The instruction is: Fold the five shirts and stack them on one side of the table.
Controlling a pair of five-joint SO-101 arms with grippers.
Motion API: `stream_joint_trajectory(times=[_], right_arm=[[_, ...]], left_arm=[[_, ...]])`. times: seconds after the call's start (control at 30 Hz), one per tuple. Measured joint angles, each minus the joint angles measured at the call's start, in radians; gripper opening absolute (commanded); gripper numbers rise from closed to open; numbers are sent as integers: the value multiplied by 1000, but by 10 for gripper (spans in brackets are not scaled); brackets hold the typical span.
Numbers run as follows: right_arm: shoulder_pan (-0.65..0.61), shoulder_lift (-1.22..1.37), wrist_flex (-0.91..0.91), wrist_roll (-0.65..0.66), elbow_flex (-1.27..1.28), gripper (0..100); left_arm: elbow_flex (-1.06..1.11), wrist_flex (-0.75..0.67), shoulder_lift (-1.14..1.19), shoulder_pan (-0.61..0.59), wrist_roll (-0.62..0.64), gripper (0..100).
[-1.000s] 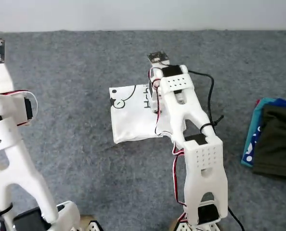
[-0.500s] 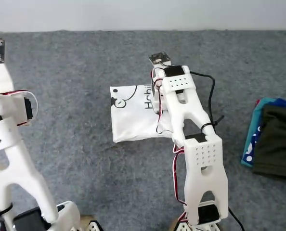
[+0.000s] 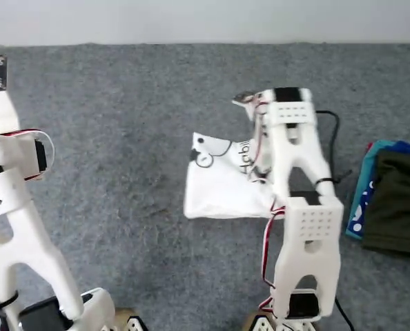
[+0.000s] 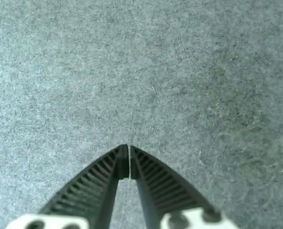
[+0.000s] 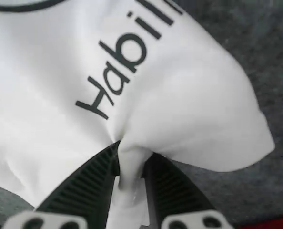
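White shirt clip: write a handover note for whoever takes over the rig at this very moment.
Right gripper: shut on the white shirt, fingers pinching a bunched fold at its edge.
Left gripper: shut, empty, over the bare grey table cover.
White shirt: folded, mid-table, apart from the stack.
Stack: folded shirts, dark one on top, at the right arm's side of the table; count unclear.
Done: white shirt looks folded.
Left: probably place it on the stack.
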Motion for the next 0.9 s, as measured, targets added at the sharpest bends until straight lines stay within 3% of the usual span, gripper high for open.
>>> stream_joint_trajectory(times=[0.17, 0.33, 0.5, 0.7, 0.9], right_arm=[[80, -21, -61, 333, 0, 13], [80, -21, -204, 612, 0, 19], [80, -21, -334, 756, 0, 30], [80, -69, -390, 740, 2, 224], [77, -192, -399, 331, 2, 268]], left_arm=[[0, 0, 0, 0, 0, 13], [0, 0, 0, 0, 0, 13], [0, 0, 0, 0, 0, 13], [44, 0, 0, 0, 0, 13], [91, 0, -2, 0, -58, 13]])
